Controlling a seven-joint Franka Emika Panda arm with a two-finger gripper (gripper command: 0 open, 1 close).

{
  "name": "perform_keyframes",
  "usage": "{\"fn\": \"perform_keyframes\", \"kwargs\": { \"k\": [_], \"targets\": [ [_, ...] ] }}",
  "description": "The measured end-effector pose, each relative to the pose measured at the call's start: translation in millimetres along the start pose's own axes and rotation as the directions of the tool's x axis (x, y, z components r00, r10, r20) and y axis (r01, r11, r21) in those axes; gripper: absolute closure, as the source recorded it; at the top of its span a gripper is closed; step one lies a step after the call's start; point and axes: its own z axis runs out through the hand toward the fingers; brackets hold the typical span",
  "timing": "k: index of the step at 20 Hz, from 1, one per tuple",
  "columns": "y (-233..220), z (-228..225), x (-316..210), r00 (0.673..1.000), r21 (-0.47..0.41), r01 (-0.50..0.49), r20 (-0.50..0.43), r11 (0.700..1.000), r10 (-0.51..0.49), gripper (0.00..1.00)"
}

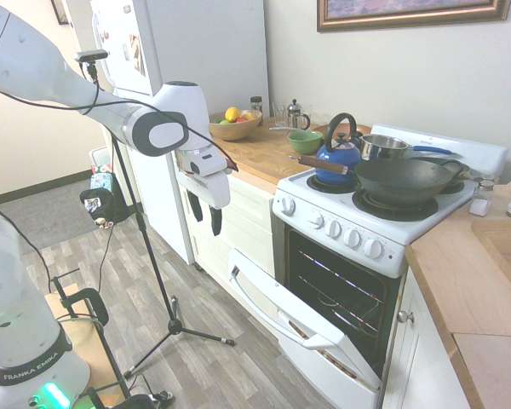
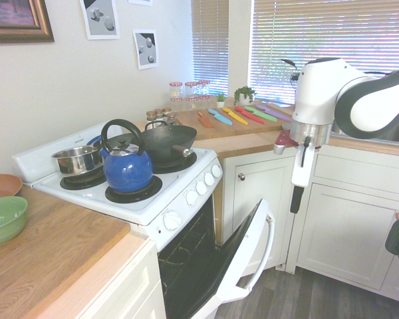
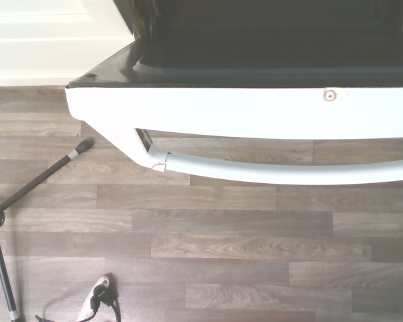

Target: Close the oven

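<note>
A: Log position of the task's thing?

B: White freestanding electric range with black coil burners point(image 1: 345, 239), against the wall. On its front, white drop-down door point(image 2: 236, 266), partway down, showing dark oven interior point(image 2: 186, 266). Along the door's outer side, curved white bar handle point(image 3: 289, 176). Probably at the approach step, with closing to come.

A: And the gripper?

B: White two-finger gripper point(image 1: 204, 214) in front of the range, well apart from door and bar. Jaws apart, pointing down, with a visible gap between. Holding nothing.

A: Note likely trouble.

B: Pressing on the door's inner face or top edge from above: could force the door lower instead of shut. Best to get beneath or outside, then push up and toward the range. Also possible, snagging a fingertip between bar and door, from coming down too close with jaws spread.

A: Later in the swing?

B: Could slip off the smooth curve if pushing off-centre. Could pinch a finger at the range's mouth if following on the inner side.

A: On top of the range?

B: Blue round kettle point(image 2: 128, 171) and black wide wok point(image 1: 400, 183). Might rattle or shift from a hard slam. Finish gently.
</note>
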Motion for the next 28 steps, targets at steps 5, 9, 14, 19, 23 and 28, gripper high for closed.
{"fn": "perform_keyframes", "kwargs": {
  "k": [5,9,14,19,23,28],
  "targets": [
    [-0.9,16.0,1.0,1.000,-0.021,-0.015,0.023,1.000,0.015,0.00],
    [-7.3,57.9,7.2,1.000,-0.034,-0.008,0.010,0.999,0.009,0.00],
    [-9.7,112.8,7.8,1.000,-0.028,-0.006,0.003,1.000,0.006,0.00],
    [-8.9,165.2,13.6,1.000,-0.016,-0.023,0.008,1.000,0.023,0.00],
    [-18.0,192.1,17.8,1.000,0.001,-0.019,0.003,1.000,0.019,0.00],
    [-31.5,207.8,33.3,1.000,0.018,-0.031,-0.006,0.999,0.031,0.00]
  ]
}}
